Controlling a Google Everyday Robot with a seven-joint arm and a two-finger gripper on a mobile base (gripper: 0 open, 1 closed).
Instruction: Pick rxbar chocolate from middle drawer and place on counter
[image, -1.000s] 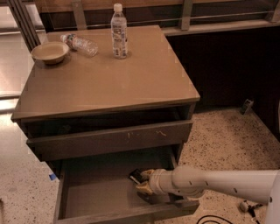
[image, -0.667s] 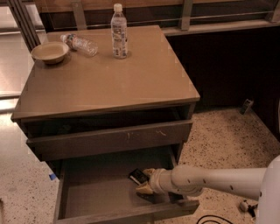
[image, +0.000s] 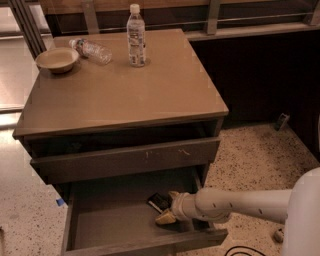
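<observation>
The rxbar chocolate, a small flat black bar, lies on the floor of the open middle drawer near its right side. My gripper reaches into the drawer from the right, low over the floor. Its pale fingertips stand apart on either side of the bar's right end, with part of the bar hidden behind them. The counter is the flat top of the cabinet above.
On the counter's far side stand an upright water bottle, a lying water bottle and a tan bowl. The scratched upper drawer front juts out above the open drawer. A dark wall stands to the right; speckled floor lies around.
The gripper stays at the bar in the drawer with only a slight shift; the bar has not moved.
</observation>
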